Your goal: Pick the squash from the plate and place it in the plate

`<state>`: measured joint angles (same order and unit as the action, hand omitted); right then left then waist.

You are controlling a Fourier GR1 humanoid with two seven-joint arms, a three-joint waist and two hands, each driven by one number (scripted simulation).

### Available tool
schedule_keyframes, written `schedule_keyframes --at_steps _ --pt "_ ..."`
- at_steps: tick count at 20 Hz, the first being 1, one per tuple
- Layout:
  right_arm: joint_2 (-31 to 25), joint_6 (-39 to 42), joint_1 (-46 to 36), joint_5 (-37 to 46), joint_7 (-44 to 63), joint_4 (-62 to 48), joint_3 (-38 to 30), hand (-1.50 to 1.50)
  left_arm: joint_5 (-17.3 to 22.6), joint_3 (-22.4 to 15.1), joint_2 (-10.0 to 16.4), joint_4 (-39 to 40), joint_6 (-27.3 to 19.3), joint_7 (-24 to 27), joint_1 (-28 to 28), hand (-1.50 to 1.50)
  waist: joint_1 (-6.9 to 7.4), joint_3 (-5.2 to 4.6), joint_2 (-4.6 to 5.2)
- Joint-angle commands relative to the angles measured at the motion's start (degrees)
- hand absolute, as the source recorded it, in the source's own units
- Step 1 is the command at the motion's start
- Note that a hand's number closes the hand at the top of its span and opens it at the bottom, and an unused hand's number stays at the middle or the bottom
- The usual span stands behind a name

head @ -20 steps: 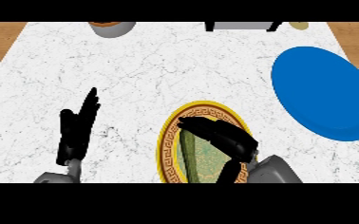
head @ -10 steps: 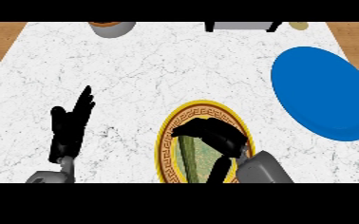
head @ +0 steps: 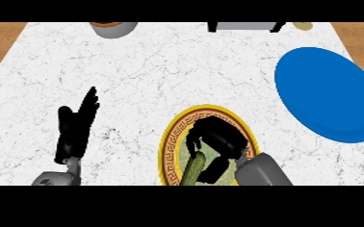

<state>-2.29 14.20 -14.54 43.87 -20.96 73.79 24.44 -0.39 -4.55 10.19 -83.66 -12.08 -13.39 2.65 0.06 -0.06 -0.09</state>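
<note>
We see the right hand [head: 220, 142] low over the gold-patterned plate [head: 171, 144], its grey forearm entering from the lower edge, with fingers and thumb curled round the green squash [head: 197, 168]. The squash lies over that plate's inner part (whether it touches the plate we cannot tell). The left hand [head: 74, 130] rests at the view's left, fingers straight and holding nothing. We count one squash and two plates, the second being the blue plate [head: 320, 91], well apart at the right.
</note>
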Motion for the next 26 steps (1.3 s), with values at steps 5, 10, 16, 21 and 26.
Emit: schedule_keyframes --at_steps 5,10,16,21,26 --pt "-1.75 -9.85 -1.44 4.95 13.24 -1.16 -10.97 1.50 -1.35 -0.21 -0.48 -0.20 -0.63 0.24 -0.50 0.00 -0.44 0.03 0.08" --pt "-9.47 -9.88 -9.37 9.65 29.43 0.14 -21.24 1.50 0.24 1.29 0.80 0.50 1.18 1.51 -1.23 0.00 -0.62 -0.12 -0.07" --pt "-9.99 -11.18 -9.93 10.65 34.65 11.33 -23.70 1.50 -1.19 -0.80 -1.29 -4.04 -0.51 -1.03 -2.83 0.00 -0.24 0.06 -0.21" --pt "-11.20 -16.84 -11.57 14.85 40.50 17.00 -27.88 1.50 -1.85 -0.96 -2.29 -1.25 -0.57 1.95 -2.68 0.00 -0.30 0.04 -0.07" --pt "-12.94 -14.91 -11.30 13.69 43.81 18.10 -32.50 1.50 -3.78 -0.59 -2.25 1.32 -1.06 -0.97 2.01 0.00 -0.21 0.06 0.11"
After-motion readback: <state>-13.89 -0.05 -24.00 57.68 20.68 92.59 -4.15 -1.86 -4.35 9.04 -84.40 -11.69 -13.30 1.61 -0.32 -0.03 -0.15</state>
